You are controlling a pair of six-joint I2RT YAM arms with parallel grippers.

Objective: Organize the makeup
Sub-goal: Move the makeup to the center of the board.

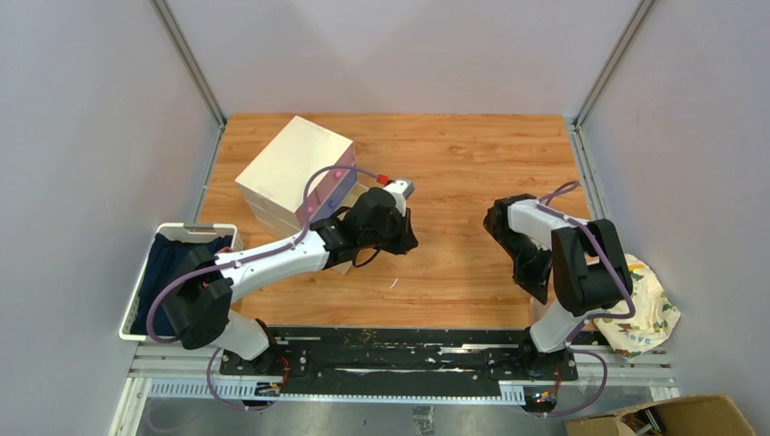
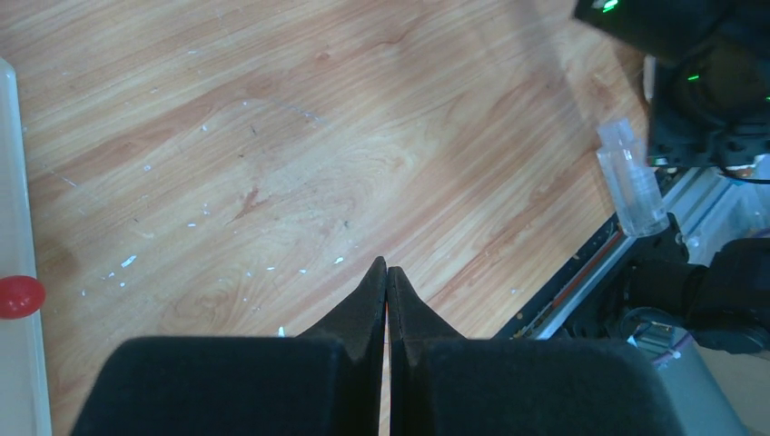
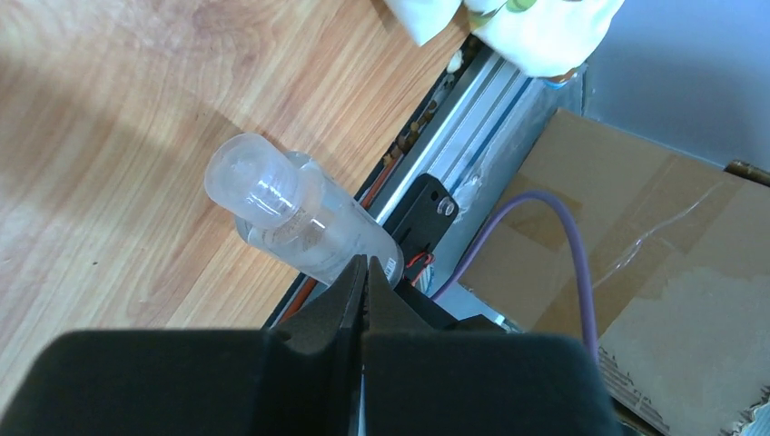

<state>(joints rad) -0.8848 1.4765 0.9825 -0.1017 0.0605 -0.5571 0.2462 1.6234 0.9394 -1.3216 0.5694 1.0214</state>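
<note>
Left end effector (image 2: 387, 271) and right end effector (image 3: 365, 271) are both closed, holding nothing. The clear bottle (image 3: 300, 218) sits mid-frame at the worktop (image 3: 109, 136) edge, just beside the right tips; a nudge from them could knock it onto the rail (image 3: 472, 118).

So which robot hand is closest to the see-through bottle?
The right gripper: the clear bottle stands just beyond its shut fingertips. The left gripper is well away from it, beside the cream box.
</note>
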